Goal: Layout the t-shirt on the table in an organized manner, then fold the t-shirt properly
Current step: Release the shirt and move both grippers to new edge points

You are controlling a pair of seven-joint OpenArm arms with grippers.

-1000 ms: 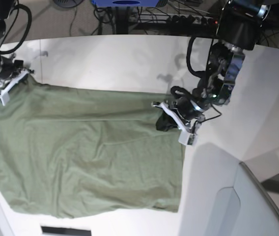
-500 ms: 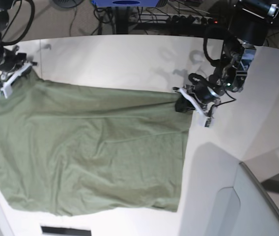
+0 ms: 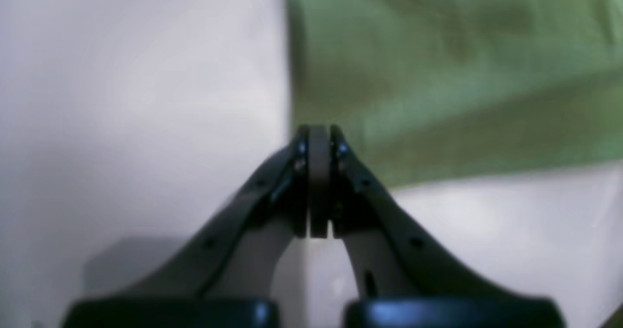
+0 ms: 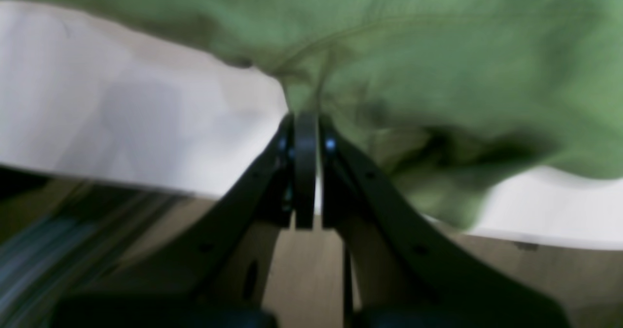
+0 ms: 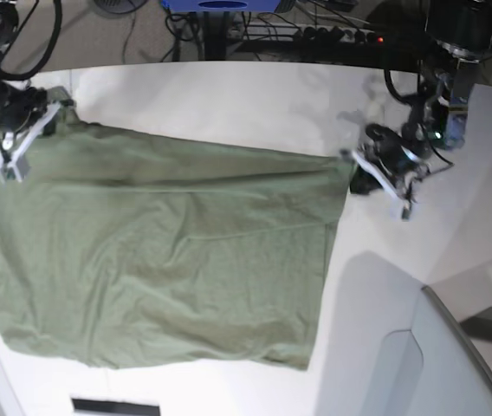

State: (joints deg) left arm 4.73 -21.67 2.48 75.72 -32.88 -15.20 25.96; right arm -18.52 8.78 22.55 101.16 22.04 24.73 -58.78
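Note:
The olive-green t-shirt (image 5: 159, 260) lies spread over the white table (image 5: 211, 104), with its far edge pulled into a nearly straight line. My right gripper (image 5: 47, 117) is at the far left corner of the cloth, shut on it. In the right wrist view the closed tips (image 4: 305, 118) pinch bunched green t-shirt (image 4: 438, 75) by the table's edge. My left gripper (image 5: 352, 166) holds the far right corner. The left wrist view shows its tips (image 3: 319, 131) shut at the edge of the t-shirt (image 3: 438, 65).
A grey translucent panel (image 5: 441, 364) stands at the near right. Cables and a power strip (image 5: 333, 35) lie beyond the table's far edge. A dark slot (image 5: 116, 406) sits at the near edge below the shirt.
My left gripper has moved toward the far side and outward with its corner; my right gripper has mostly risen. The shirt's far edge has stretched straighter and its right corner now reaches farther right.

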